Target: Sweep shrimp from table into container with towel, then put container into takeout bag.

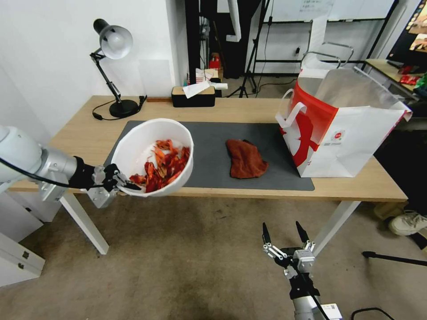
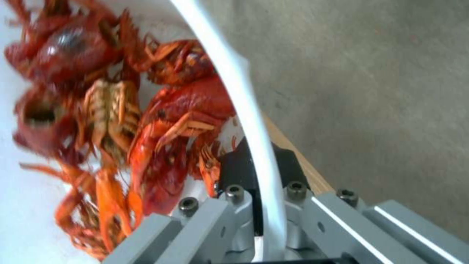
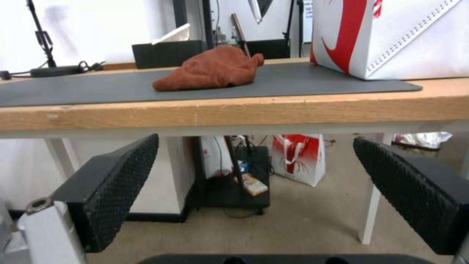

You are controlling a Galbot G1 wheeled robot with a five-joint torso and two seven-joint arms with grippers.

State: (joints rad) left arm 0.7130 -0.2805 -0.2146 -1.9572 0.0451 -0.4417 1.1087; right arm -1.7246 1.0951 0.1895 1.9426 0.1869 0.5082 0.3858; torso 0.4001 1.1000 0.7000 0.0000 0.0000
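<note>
White container (image 1: 153, 155) full of shrimp (image 1: 162, 166) hangs off the counter (image 1: 249, 109) edge, rim pinched in my left gripper (image 1: 116, 181); sweeping looks done, towel (image 1: 245, 158) dropped, right gripper (image 1: 284, 235) wide, takeout bag (image 1: 342, 124) still waiting

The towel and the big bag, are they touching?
Apart. The head view shows bare grey mat between the towel and the takeout bag.

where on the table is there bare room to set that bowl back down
Free: the grey mat between the container in the left gripper and the towel; also bare wood between the lamp and the tissue box. Crowded: the right end, taken by the takeout bag.
</note>
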